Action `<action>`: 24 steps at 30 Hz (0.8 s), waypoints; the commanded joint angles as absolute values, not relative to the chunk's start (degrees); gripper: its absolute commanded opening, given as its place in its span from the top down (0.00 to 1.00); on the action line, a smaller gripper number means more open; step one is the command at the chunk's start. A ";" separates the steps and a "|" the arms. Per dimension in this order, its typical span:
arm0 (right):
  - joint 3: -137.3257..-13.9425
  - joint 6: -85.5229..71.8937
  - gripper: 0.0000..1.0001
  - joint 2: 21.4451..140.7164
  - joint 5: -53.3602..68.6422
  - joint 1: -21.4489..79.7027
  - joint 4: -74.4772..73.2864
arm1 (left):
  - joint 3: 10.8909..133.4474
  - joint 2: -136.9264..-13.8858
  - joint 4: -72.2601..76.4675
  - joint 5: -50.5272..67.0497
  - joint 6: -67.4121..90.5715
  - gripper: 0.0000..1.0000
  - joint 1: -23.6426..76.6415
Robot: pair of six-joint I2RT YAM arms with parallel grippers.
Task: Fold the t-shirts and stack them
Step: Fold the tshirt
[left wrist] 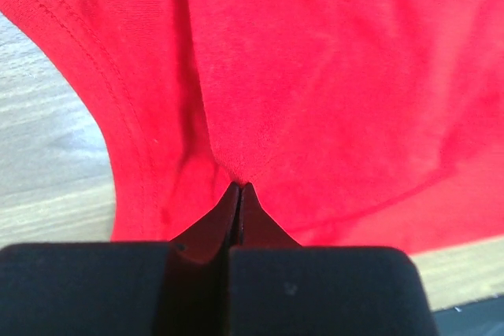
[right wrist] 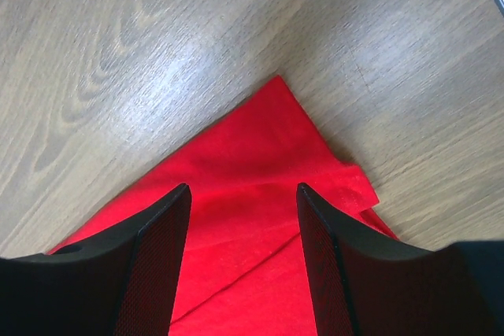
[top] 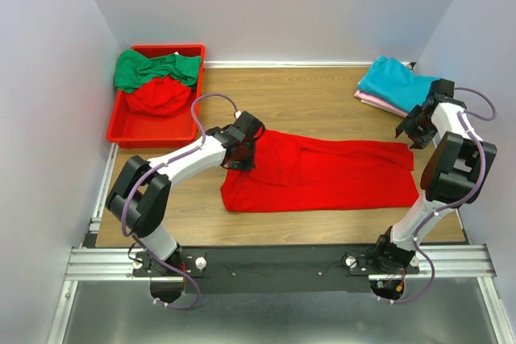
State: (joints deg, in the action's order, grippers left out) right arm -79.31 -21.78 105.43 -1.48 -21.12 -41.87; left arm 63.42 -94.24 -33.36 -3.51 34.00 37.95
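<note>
A bright red t-shirt (top: pixel 322 171) lies folded into a long strip across the middle of the wooden table. My left gripper (top: pixel 242 151) is at its far left end. In the left wrist view its jaws (left wrist: pixel 240 185) are shut, pinching a small pucker of the red cloth (left wrist: pixel 331 76). My right gripper (top: pixel 415 130) hovers open over the strip's far right corner. In the right wrist view, the red corner (right wrist: pixel 252 163) lies between and below the spread fingers (right wrist: pixel 244 188), with nothing gripped.
A red plastic bin (top: pixel 121 130) at the back left holds a green t-shirt (top: pixel 153 68) and another red one (top: pixel 157 96). At the back right a teal t-shirt (top: pixel 395 84) lies folded on a pink one (top: pixel 375 102). White walls enclose the table on three sides.
</note>
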 commanded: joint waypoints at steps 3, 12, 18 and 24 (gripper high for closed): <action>-77.61 -20.92 0.36 102.83 1.32 -21.62 -42.36 | 62.93 -90.27 -34.80 -0.71 36.12 1.00 39.20; -77.08 -21.09 0.36 98.35 3.34 -20.31 -42.36 | 58.36 -85.35 -34.54 4.03 40.07 1.00 41.75; -73.40 -21.70 0.36 93.62 1.76 -6.26 -42.89 | 53.71 -81.83 -33.14 5.36 42.63 1.00 42.63; -67.15 -26.27 0.36 90.00 8.95 8.15 -42.54 | 51.15 -81.65 -31.29 7.38 43.42 1.00 42.80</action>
State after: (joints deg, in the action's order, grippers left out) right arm -70.61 -23.14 92.20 4.14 2.09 -41.28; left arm 52.07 -82.37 -32.58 4.36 42.06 42.39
